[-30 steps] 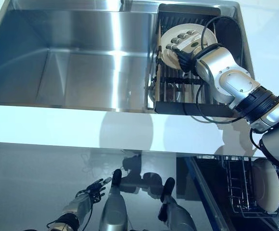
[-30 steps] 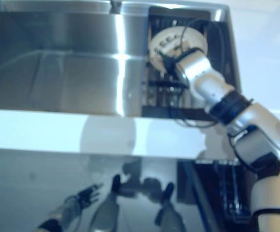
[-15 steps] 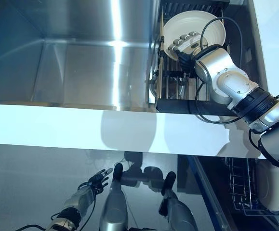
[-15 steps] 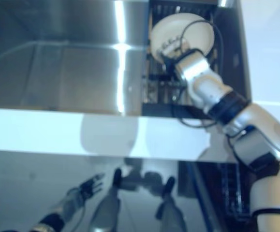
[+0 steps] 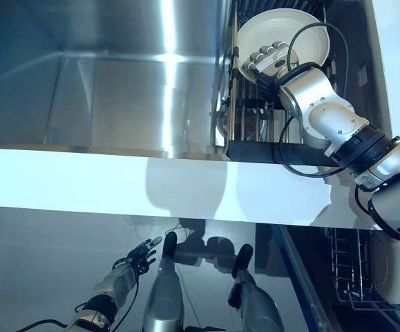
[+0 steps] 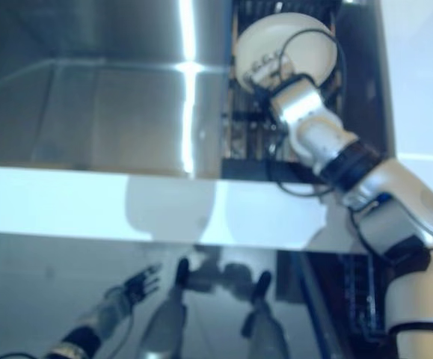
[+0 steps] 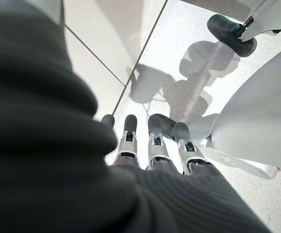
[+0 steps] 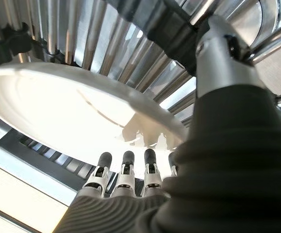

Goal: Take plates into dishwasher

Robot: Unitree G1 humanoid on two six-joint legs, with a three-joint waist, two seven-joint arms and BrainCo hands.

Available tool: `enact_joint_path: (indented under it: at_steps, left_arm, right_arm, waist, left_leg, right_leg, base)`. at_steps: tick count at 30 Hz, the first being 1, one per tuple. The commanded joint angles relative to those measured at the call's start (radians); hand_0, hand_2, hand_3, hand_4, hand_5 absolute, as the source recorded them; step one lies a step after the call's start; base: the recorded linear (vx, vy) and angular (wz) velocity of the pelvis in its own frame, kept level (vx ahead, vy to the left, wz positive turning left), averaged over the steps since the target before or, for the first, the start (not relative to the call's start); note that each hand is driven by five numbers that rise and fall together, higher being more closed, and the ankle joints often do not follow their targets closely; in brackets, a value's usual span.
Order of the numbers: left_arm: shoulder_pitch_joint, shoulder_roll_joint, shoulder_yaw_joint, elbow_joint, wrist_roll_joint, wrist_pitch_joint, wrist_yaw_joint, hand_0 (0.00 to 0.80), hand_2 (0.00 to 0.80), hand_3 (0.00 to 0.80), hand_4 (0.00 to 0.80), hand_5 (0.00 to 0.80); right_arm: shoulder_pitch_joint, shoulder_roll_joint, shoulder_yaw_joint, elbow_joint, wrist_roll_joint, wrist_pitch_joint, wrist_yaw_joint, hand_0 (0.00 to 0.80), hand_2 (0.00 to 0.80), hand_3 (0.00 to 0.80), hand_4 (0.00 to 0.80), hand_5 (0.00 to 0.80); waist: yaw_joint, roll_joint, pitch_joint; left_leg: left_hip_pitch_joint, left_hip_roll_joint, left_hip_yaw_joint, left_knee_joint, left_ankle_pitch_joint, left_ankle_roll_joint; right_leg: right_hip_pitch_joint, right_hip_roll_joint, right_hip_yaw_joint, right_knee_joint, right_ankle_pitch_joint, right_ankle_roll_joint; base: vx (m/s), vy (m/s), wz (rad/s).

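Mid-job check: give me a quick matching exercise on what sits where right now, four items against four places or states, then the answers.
Things:
1. white plate
2. right hand
3. left hand
4. second plate

Places or states:
A. standing in the wire rack of the open dishwasher, low on the robot's right
B. hanging idle below the counter, fingers relaxed, holding nothing
C. tilted up above the drying rack in the sink
D. open around the white plate's rim, fingers on its face and thumb behind

Pairs: 1-C, 2-D, 3-B, 4-A
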Motion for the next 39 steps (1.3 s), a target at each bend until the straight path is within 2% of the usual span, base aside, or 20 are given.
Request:
enact_joint_path:
  at_steps: [1,11,12,13,16,25,39]
  left_arm:
    - [-0.023,-0.006,-0.024,-0.03,-0.039,-0.01,0.009,0.0,0.0,0.0,0.0,0.0]
    - [-0.033,-0.005,-0.03,-0.028,-0.071,-0.012,0.009,0.0,0.0,0.0,0.0,0.0]
    - [-0.034,-0.005,-0.03,-0.028,-0.073,-0.012,0.009,0.0,0.0,0.0,0.0,0.0]
    - [-0.034,-0.005,-0.029,-0.027,-0.075,-0.013,0.007,0.0,0.0,0.0,0.0,0.0]
    - [-0.037,-0.005,-0.028,-0.029,-0.082,-0.009,0.008,0.0,0.0,0.0,0.0,0.0]
    - [-0.045,-0.006,-0.027,-0.028,-0.104,-0.013,0.013,0.0,0.0,0.0,0.0,0.0]
    - [-0.05,0.001,-0.02,-0.018,-0.086,-0.001,0.008,0.0,0.0,0.0,0.0,0.0]
  right_arm:
    - [-0.104,-0.066,0.052,0.045,-0.081,0.04,-0.017,0.0,0.0,0.0,0.0,0.0]
    - [-0.105,-0.071,0.067,0.048,-0.226,0.011,0.005,0.0,0.0,0.0,0.0,0.0]
    - [-0.105,-0.072,0.068,0.048,-0.236,0.009,0.009,0.088,0.088,0.088,0.088,0.088]
    - [-0.106,-0.074,0.07,0.049,-0.249,0.003,0.012,0.242,0.242,0.242,0.242,0.242]
    - [-0.103,-0.077,0.075,0.051,-0.302,-0.02,0.022,0.8,0.8,0.8,0.8,0.8]
    - [-0.093,-0.087,0.071,0.058,-0.408,-0.039,0.027,0.8,0.8,0.8,0.8,0.8]
    - [-0.093,-0.104,0.061,0.083,-0.367,-0.042,-0.048,0.8,0.8,0.8,0.8,0.8]
  waist:
    - [-0.003,-0.042,0.037]
    - [-0.009,-0.03,0.043]
    - [-0.009,-0.03,0.044]
    - [-0.01,-0.029,0.045]
    - [-0.011,-0.026,0.045]
    - [-0.018,-0.025,0.048]
    - [-0.024,-0.027,0.018]
  left_leg:
    - [-0.041,-0.083,0.066,-0.031,0.071,0.075]
    - [-0.053,-0.085,0.07,-0.031,0.078,0.073]
    - [-0.055,-0.085,0.071,-0.031,0.078,0.073]
    - [-0.057,-0.086,0.072,-0.031,0.079,0.073]
    - [-0.061,-0.087,0.072,-0.031,0.081,0.073]
    - [-0.066,-0.087,0.077,-0.031,0.083,0.073]
    - [-0.049,-0.085,0.073,-0.031,0.074,0.074]
  right_leg:
    - [-0.025,-0.04,0.035,-0.002,0.051,0.062]
    - [-0.039,-0.041,0.035,-0.002,0.054,0.064]
    - [-0.04,-0.04,0.035,-0.002,0.054,0.063]
    - [-0.042,-0.04,0.034,-0.002,0.055,0.063]
    - [-0.046,-0.04,0.034,-0.002,0.055,0.064]
    - [-0.052,-0.04,0.034,-0.002,0.058,0.066]
    - [-0.037,-0.037,0.037,-0.002,0.051,0.064]
  base:
    - [0.0,0.0,0.0]
    - [0.0,0.0,0.0]
    - [0.0,0.0,0.0]
    - [0.0,0.0,0.0]
    - [-0.004,0.006,-0.01]
    - [0.0,0.0,0.0]
    - [0.0,0.0,0.0]
